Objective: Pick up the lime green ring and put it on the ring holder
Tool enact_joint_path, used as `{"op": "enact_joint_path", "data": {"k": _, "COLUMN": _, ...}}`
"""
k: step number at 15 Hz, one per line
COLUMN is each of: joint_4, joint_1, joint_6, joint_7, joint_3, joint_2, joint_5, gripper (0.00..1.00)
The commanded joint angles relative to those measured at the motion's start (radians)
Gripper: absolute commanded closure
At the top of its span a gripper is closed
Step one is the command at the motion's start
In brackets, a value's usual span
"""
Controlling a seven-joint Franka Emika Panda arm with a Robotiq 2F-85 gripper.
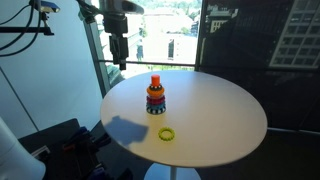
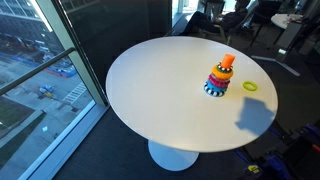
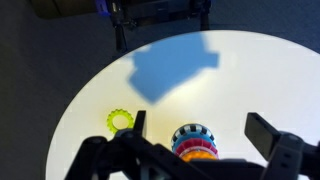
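The lime green ring lies flat on the round white table, near its front edge, a short way from the ring holder. The holder is a stack of multicoloured rings with an orange top peg and stands near the table's middle. Both also show in an exterior view, the ring beside the holder. My gripper hangs high above the table's far-left edge, open and empty. In the wrist view its fingers frame the holder, with the ring to the left.
The table stands on a white pedestal beside a floor-to-ceiling window. The arm's shadow falls on the tabletop. Dark equipment sits low beside the table. Chairs and desks stand beyond it.
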Motion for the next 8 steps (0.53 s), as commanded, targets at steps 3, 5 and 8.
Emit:
{"op": "enact_joint_path", "data": {"k": 3, "joint_4": -0.011, "joint_1": -0.018, "joint_6": 0.099, "joint_7": -0.092, "joint_3": -0.052, "joint_2": 0.063, "joint_5": -0.017, "gripper": 0.0}}
{"op": "enact_joint_path", "data": {"k": 5, "joint_4": -0.035, "joint_1": -0.02, "joint_6": 0.16, "joint_7": -0.141, "joint_3": -0.063, "joint_2": 0.079, "joint_5": -0.036, "gripper": 0.0}}
{"op": "enact_joint_path", "data": {"k": 8, "joint_4": -0.059, "joint_1": -0.022, "joint_6": 0.249, "joint_7": -0.21, "joint_3": -0.079, "joint_2": 0.108, "joint_5": -0.082, "gripper": 0.0}}
